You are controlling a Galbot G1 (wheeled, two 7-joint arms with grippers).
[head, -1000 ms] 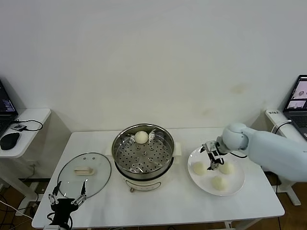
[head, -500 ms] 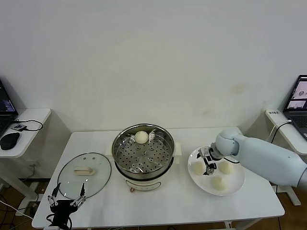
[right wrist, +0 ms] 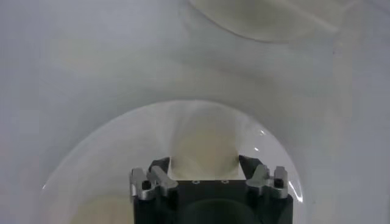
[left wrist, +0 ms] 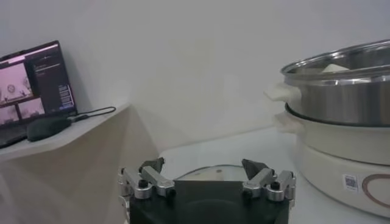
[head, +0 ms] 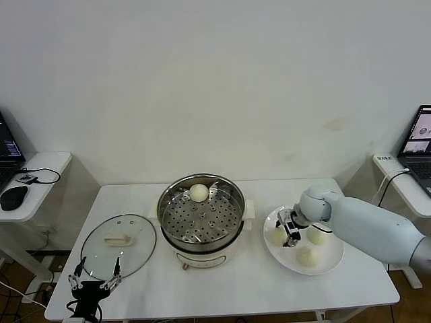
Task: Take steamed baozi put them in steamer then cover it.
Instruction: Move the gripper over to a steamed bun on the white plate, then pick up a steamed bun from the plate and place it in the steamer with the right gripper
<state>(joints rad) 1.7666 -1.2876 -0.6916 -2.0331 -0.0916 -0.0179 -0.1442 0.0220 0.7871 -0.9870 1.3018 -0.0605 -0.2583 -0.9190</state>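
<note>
One steamed baozi (head: pixel 198 193) lies at the back of the steamer (head: pixel 237 202), a steel pot with a perforated tray, at the table's middle. Three more buns are on the white plate (head: pixel 331 261) to the right. My right gripper (head: pixel 288 232) is down over the plate's leftmost bun (right wrist: pixel 203 143), its fingers closing in on both sides of it. The other two buns (head: pixel 316 235) (head: pixel 307 256) lie free. The cover (head: pixel 135 229), a glass lid with a cream handle, lies flat on the table left of the steamer. My left gripper (head: pixel 93 282) hangs open at the front left, near the lid's front edge.
A side table (head: pixel 40 195) with a mouse and a laptop stands to the left. Another laptop (head: pixel 419 145) sits on a stand at the right. The wall runs close behind the white table (head: pixel 222 289).
My right gripper lowered onto the leftmost bun, and its fingers began to close in on it. The left arm has not moved.
</note>
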